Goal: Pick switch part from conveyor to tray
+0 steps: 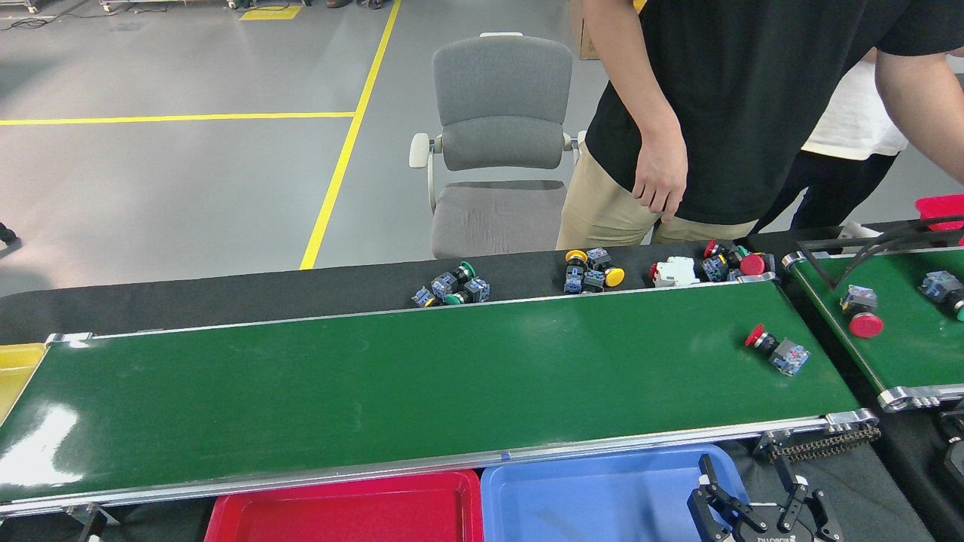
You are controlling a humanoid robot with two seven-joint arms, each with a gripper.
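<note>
One switch part (777,349), with a red mushroom button and a grey-blue body, lies on its side near the right end of the conveyor (376,384). Below the belt's near rail sit a red tray (346,512) and a blue tray (602,493), side by side. My right gripper (750,483) rises from the bottom edge over the blue tray's right corner. It is open with nothing between its black fingers, well short of the switch part. My left gripper is out of view.
Heaps of switch parts (452,287) (593,271) (715,265) lie on the black table behind the belt. A second green belt (904,339) at right carries more parts. A person (723,120) stands behind the table beside a grey chair (498,143). A yellow bin (15,369) is at far left.
</note>
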